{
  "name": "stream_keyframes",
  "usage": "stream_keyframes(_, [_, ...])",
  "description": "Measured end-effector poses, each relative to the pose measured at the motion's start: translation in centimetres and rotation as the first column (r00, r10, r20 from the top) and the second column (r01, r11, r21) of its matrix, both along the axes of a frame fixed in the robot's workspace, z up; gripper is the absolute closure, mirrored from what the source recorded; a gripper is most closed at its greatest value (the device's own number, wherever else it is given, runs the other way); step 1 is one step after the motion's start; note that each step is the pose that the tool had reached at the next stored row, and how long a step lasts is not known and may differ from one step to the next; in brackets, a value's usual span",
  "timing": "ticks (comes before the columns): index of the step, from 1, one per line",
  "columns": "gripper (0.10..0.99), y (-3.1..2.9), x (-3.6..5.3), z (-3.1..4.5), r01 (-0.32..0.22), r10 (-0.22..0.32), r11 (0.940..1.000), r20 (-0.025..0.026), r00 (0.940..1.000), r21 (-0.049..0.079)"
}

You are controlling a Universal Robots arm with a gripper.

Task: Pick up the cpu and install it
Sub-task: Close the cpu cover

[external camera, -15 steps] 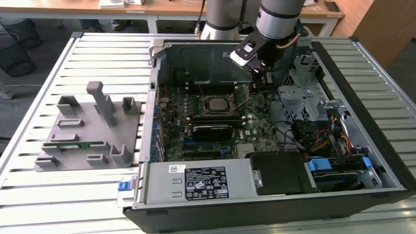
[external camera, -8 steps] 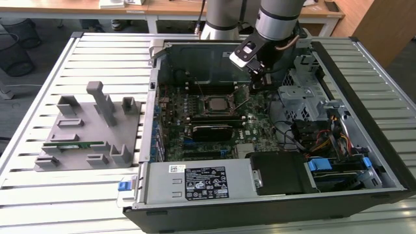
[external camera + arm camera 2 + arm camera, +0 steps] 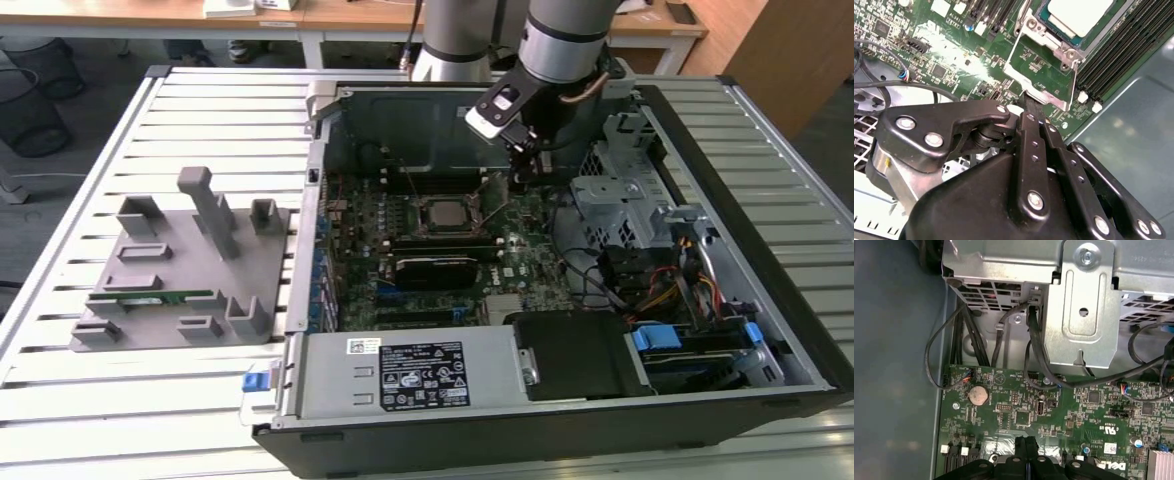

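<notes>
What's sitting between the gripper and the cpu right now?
In the second wrist view, a silver metal frame lies over the green motherboard between the gripper and the cpu.

silvery-white cpu (image 3: 1081,15), green motherboard (image 3: 954,55), pale grey slatted table (image 3: 200,125)

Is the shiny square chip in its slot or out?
In. The small silvery-white square cpu lies flat inside the metal-framed socket on the green motherboard, as both the exterior view and the second wrist view show.
</notes>
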State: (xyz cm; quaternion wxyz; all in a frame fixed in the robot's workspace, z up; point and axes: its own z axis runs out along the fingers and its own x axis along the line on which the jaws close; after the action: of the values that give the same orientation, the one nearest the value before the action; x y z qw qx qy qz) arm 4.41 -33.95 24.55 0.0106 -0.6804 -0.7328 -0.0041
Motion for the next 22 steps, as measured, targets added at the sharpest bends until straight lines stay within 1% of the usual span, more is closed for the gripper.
stream_keyframes(11, [0.98, 0.03, -0.66, -0.3, 0.0, 0.0, 1.0, 0.0, 1.0, 0.0])
stream_keyframes(21, [0.98, 0.03, -1.42, -0.66, 0.0, 0.0, 1.0, 0.0, 1.0, 0.0])
stream_keyframes(22, [0.98, 0.03, -1.61, -0.76, 0.0, 0.0, 1.0, 0.0, 1.0, 0.0])
